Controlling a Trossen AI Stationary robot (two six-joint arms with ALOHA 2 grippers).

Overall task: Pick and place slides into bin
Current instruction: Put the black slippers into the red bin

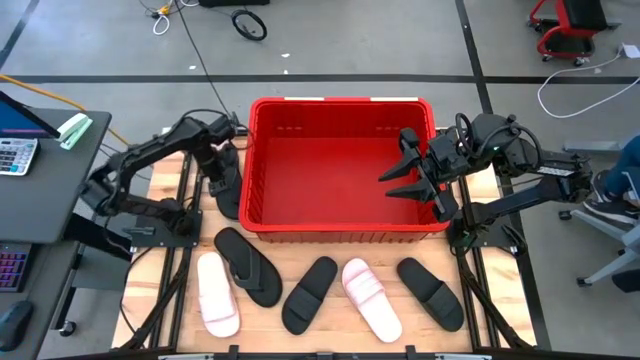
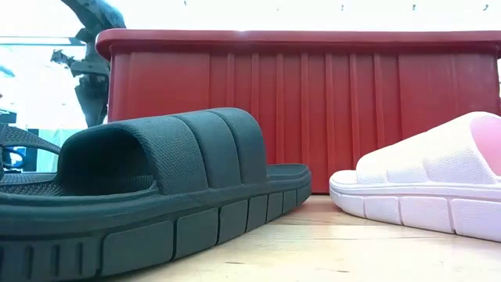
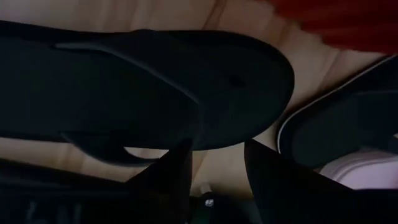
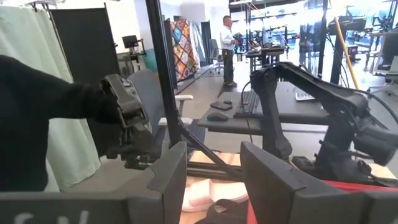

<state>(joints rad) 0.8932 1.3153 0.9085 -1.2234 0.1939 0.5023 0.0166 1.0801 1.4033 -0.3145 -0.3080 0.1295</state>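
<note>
The red bin (image 1: 340, 232) stands mid-table with nothing showing inside. A black flip-flop (image 1: 228, 195) lies flat on the table left of the bin. My left gripper (image 1: 224, 178) points down over it, open; in the left wrist view (image 3: 217, 162) its fingertips stand at the flip-flop's (image 3: 155, 81) near long edge. My right gripper (image 1: 403, 165) is open and empty, level above the bin's right part. A pink slide (image 1: 215, 295), a second black flip-flop (image 1: 248, 265), a black slide (image 1: 310, 292), a pink slide (image 1: 370, 298) and a black slide (image 1: 432, 292) lie in front of the bin. My left gripper comes from above with open fingers at the flip-flop's long edge (image 3: 205, 144). One fingertip (image 3: 183, 155) overlaps the sole's rim and the other (image 3: 255, 155) stands over bare wood. I cannot tell whether either touches it.
The bin's left wall (image 1: 248, 170) stands close beside my left gripper. In the low view a black slide (image 2: 149, 188) and a pink slide (image 2: 430, 188) lie in front of the bin (image 2: 313, 102). A desk with a calculator (image 1: 15, 155) stands left of the table.
</note>
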